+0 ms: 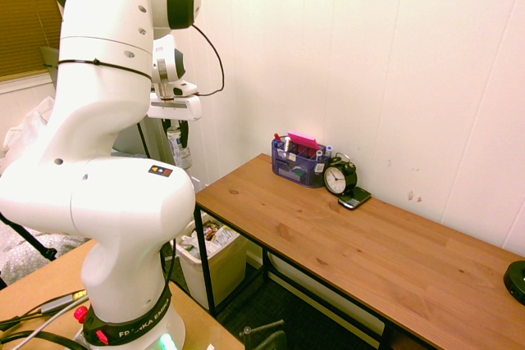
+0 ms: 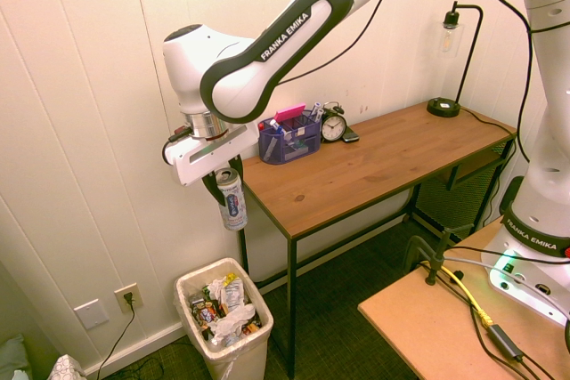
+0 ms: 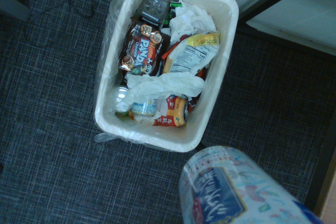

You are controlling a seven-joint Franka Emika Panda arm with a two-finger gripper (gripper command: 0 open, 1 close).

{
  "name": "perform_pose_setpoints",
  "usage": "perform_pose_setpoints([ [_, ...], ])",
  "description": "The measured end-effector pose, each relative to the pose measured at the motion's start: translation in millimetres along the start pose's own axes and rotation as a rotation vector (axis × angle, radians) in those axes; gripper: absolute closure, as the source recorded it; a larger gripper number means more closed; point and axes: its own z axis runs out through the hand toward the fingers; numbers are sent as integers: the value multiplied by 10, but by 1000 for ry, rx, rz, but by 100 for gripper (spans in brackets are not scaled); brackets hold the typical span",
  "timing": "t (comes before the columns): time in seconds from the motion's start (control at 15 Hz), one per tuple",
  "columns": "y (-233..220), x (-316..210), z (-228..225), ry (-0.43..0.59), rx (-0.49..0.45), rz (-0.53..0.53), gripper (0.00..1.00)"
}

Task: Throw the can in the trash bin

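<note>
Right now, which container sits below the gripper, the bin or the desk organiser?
The trash bin: it stands on the floor beneath the gripper holding the can; the blue organiser sits on the desk.

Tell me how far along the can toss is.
Done: the can is off the desk, clamped in the gripper. In hand: it hangs above the trash bin, which the wrist view shows below. Left: letting it drop in.

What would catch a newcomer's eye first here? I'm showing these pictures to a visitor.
The slim silver-white drink can, clamped in the white arm's gripper, hangs in mid-air off the wooden desk's end. Below it on the floor stands the cream plastic trash bin, white-lined and already stuffed with wrappers and crumpled paper.
</note>
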Motion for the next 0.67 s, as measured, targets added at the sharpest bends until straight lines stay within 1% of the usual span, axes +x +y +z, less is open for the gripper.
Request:
perform_pose_setpoints([
  [0.2, 15, 73, -8, 2, 1, 11, 0],
  [0.47, 51, 196, -170, -3, 26, 25, 0],
  [0.67, 196, 444, -332, -2, 49, 58, 0],
])
